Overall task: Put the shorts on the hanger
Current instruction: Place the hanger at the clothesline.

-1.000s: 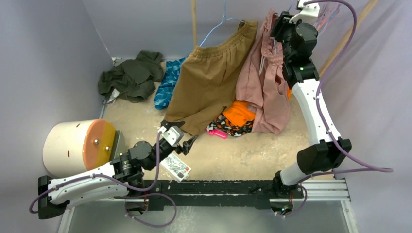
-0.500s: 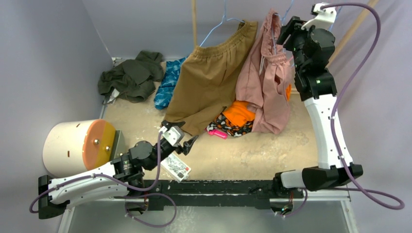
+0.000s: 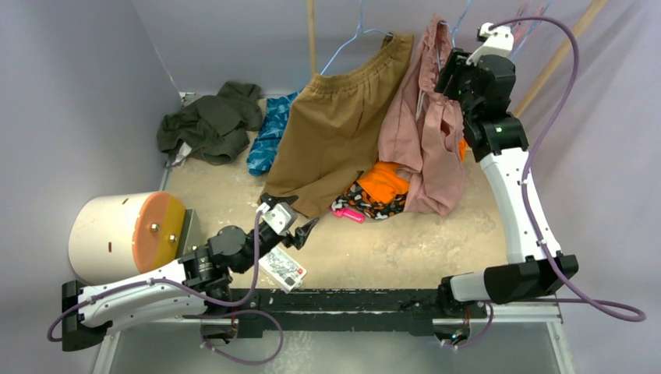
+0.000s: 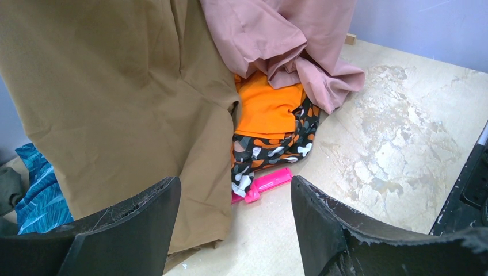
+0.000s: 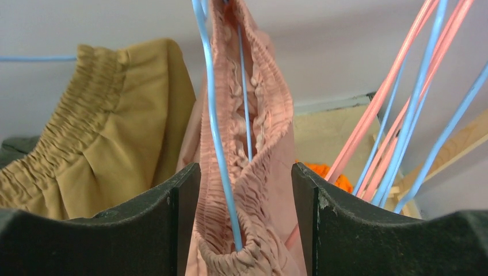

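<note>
At the far left of the top view, a white drum (image 3: pixel 109 234) with an orange end face stands on the table (image 3: pixel 436 234). Behind it, a dark green garment (image 3: pixel 210 121) and a blue patterned cloth (image 3: pixel 269 136) lie near the back wall. The left gripper (image 3: pixel 300 230) is held well above the table, near a printed card (image 3: pixel 282 269). In the left wrist view its jaws are seen apart, with nothing between them.

The tan-brown shorts (image 3: pixel 335 128) hang in the middle on a blue wire of their own. At their lower right, an orange garment (image 3: pixel 382 181), a camouflage-patterned cloth (image 4: pixel 270 150) and a pink plastic object (image 4: pixel 267 183) lie on the table.

The shorts (image 3: pixel 425 132) hang just right of the tan pair, with their lower edge resting on the table. In the right wrist view the hanger (image 5: pixel 216 129) passes down inside the gathered waistband. The right gripper (image 5: pixel 246 172) is raised at that waistband, with its jaws standing apart on either side of fabric and wire. Whether either finger touches the fabric cannot be told. Further pink and blue wire hangers (image 5: pixel 397 109) are recorded at the far right.
</note>
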